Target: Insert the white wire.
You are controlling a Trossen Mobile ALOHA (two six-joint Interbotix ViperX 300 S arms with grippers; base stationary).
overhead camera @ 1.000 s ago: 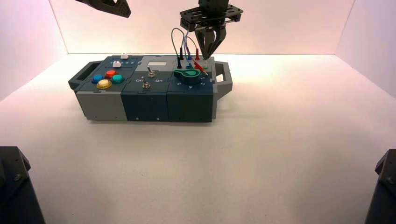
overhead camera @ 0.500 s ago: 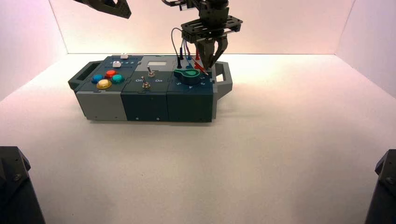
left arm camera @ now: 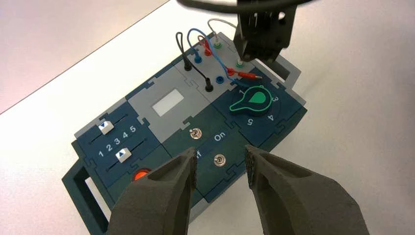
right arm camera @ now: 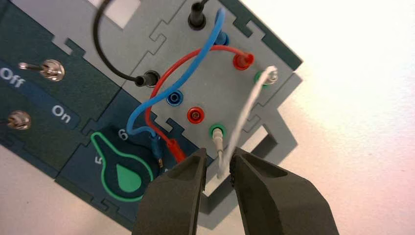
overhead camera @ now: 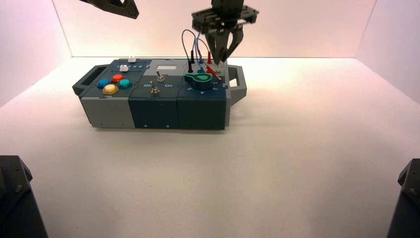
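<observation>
Bench point(overhead camera: 297, 163) pale and smooth, with light walls behind and at both sides; multi-module box point(overhead camera: 158, 106) resting toward the back, left of centre.

Right end effector point(overhead camera: 222, 59): above the box's far right area, pointing down. State: released, fingers point(right arm camera: 181, 196) parted, with the white wire's loop rising close to their tips; contact between wire and fingers cannot be told.

White wire point(right arm camera: 247, 105): arched over the right edge of the grey socket panel point(right arm camera: 147, 41). Both pale plugs stand in green-ringed sockets, the far plug point(right arm camera: 272, 74) in the one by the panel's far edge, the near plug point(right arm camera: 218, 139) in the one nearer the knob and right handle.

Left end effector point(overhead camera: 124, 7): above and behind the box's left part, state released, fingers point(left arm camera: 171, 181) apart.

Other wires: black wire point(right arm camera: 100, 44) seated at both ends. Blue wire point(right arm camera: 183, 76) and red wire point(right arm camera: 161, 81) each have one plug in a far socket; their other ends lie loose beside the green-outlined knob point(right arm camera: 125, 169). Near blue socket point(right arm camera: 174, 97) and near red socket point(right arm camera: 195, 115) unfilled.

Remaining parts: two metal toggle switches point(overhead camera: 155, 90) mid-box; two white sliders point(overhead camera: 124, 68) at left, behind blue, red, green and yellow buttons point(overhead camera: 110, 89).
</observation>
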